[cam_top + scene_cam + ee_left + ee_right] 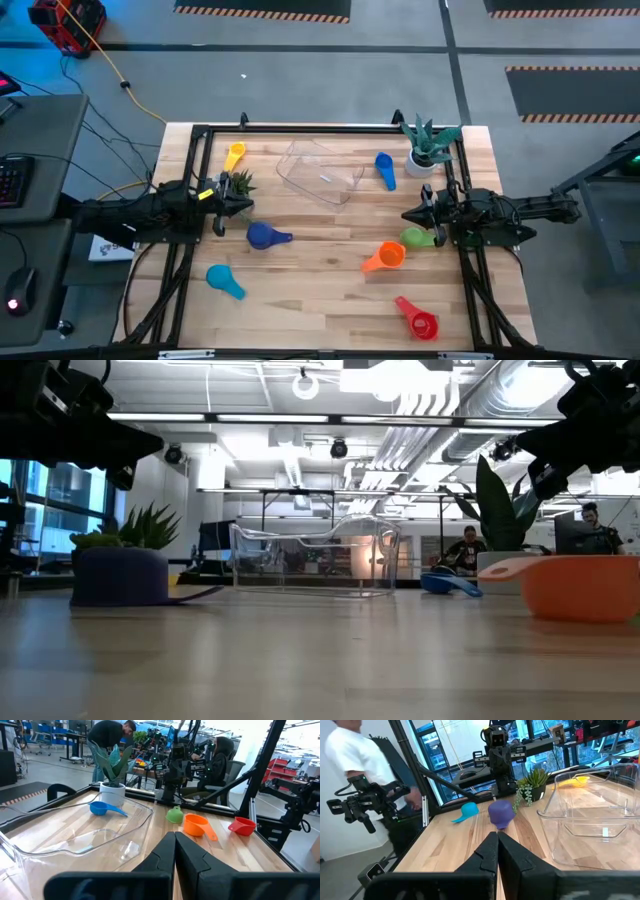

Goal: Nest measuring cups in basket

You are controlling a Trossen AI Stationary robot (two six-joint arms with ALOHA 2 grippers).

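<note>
The clear basket stands at the table's far middle with nothing in it. Measuring cups lie scattered on the wood: yellow at the far left, blue right of the basket, dark blue, light blue, orange, green and red. My left gripper hovers shut at the table's left side, above the wood. My right gripper hovers shut at the right side, near the green cup. In the wrist views both pairs of fingers meet with nothing between them.
A small potted plant stands beside my left gripper, and a taller plant in a white pot stands at the far right corner. A black frame runs along the table's far and side edges. People show in the room beyond.
</note>
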